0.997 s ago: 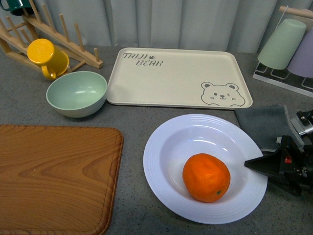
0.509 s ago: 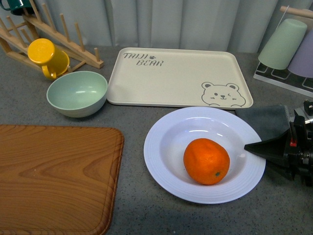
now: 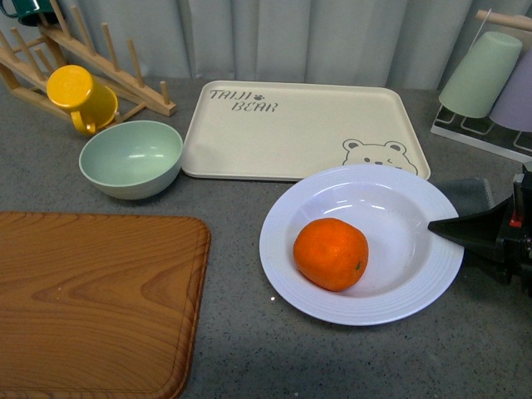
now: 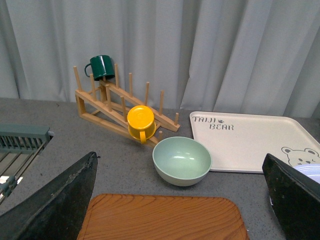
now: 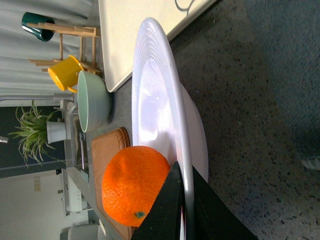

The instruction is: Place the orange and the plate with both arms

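Closest to me on my left is a brown wooden board, lying flat on the grey table. On my right, my right pincer is pinched tight on the right rim of the white plate. My right wrist camera shows it well: 1 black finger lies on top of the rim and 1 sits under it, with the thin rim squeezed between them. The orange sits inside the plate, a bit left of the middle, well apart from my finger. Its little green spot faces right. I cannot tell if the plate rests on the table or is just above it.

Just behind my right pincer lies a dark grey cloth. My left pincer does not show in the front view. Its own camera shows its 2 black fingers spread wide with nothing between them.

Further back, the plate's far rim hides the lower part of the bear drawn on the cream tray. Left of the tray stands a pale green bowl, right side up. Behind the bowl a yellow mug hangs on a wooden rack, and a dark green mug sits at the top of that rack. Far on my right, 2 cups, 1 green and 1 purple, are tipped upside down on a white stand. A grey curtain hangs at the very back.
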